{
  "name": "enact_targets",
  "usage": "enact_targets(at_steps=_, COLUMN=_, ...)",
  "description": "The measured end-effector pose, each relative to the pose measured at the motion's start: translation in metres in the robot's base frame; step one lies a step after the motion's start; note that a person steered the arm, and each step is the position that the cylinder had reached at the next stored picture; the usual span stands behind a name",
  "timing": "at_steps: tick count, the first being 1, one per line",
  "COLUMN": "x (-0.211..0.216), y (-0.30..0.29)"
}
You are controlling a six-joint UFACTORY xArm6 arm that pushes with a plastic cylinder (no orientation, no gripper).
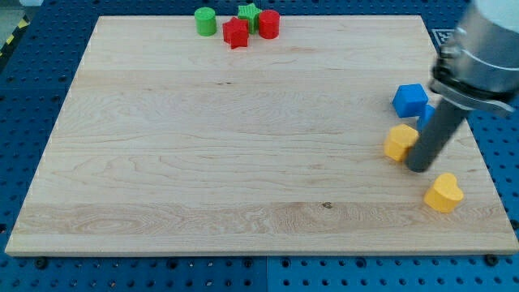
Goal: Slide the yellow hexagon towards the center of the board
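The yellow hexagon (399, 141) lies on the wooden board (243, 146) near the view's right edge. My tip (418, 168) rests on the board just right of and slightly below the hexagon, touching or almost touching it. A blue cube (409, 99) sits just above the hexagon. A second blue block (425, 113) shows partly behind the rod. A yellow heart-shaped block (444, 193) lies below and right of my tip.
At the view's top edge sit a green cylinder (205, 20), a red star-shaped block (236, 33), a green star (248, 14) and a red cylinder (268, 23). Blue perforated table (32, 97) surrounds the board.
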State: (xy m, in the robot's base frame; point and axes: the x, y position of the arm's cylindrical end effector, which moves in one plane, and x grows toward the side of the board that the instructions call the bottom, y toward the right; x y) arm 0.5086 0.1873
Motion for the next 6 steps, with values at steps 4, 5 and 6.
enact_targets(at_steps=4, x=-0.041, y=0.014)
enact_targets(at_steps=5, x=-0.073, y=-0.019)
enact_targets(at_steps=6, x=-0.088, y=-0.069)
